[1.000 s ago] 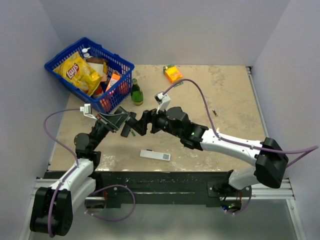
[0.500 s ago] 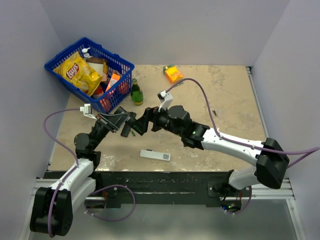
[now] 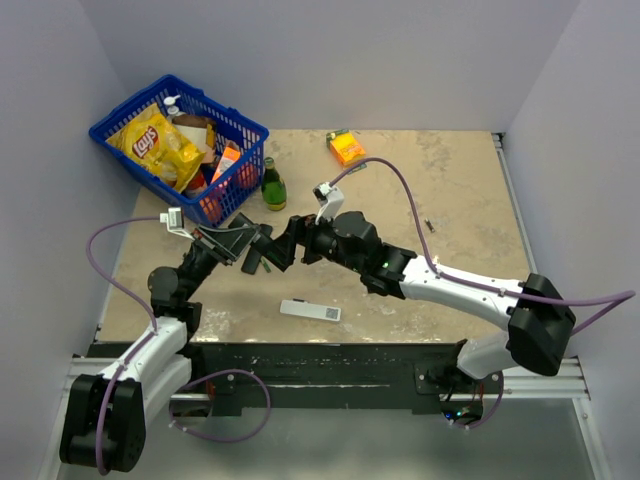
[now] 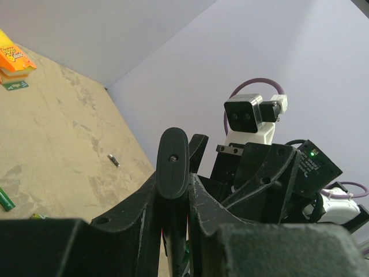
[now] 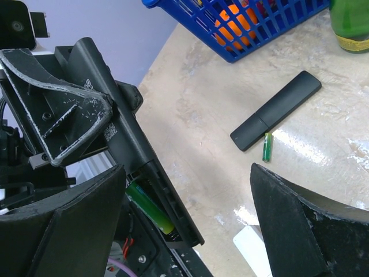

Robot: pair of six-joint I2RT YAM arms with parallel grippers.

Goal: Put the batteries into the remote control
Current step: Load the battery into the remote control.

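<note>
A: Where's the remote control [image 5: 130, 138]?
B: Clamped in the left tool [image 4: 173, 199], jaws shut hard on it. Held tilted over the tabletop [image 3: 470, 190], left of centre, not far from the basket. Batt bay is open and faces the right tool [image 5: 187, 168].
A: Batts?
B: One seated battery [image 5: 149, 208], green, in the bay. One loose battery [image 5: 266, 146] lies on the tabletop right up against a long black strip [image 5: 277, 109]. Could be the back cover, can't tell.
A: Right tool's state?
B: Jaws spread wide, nothing in them, just beside the remote's bay.
A: Other stuff?
B: White remote [image 3: 310, 311] at the near edge, btw the arms. Blue basket [image 3: 216, 104] w/ snacks in the far-left corner, green bottle [image 3: 272, 185] just beside it, orange box [image 3: 346, 147] at the back.
</note>
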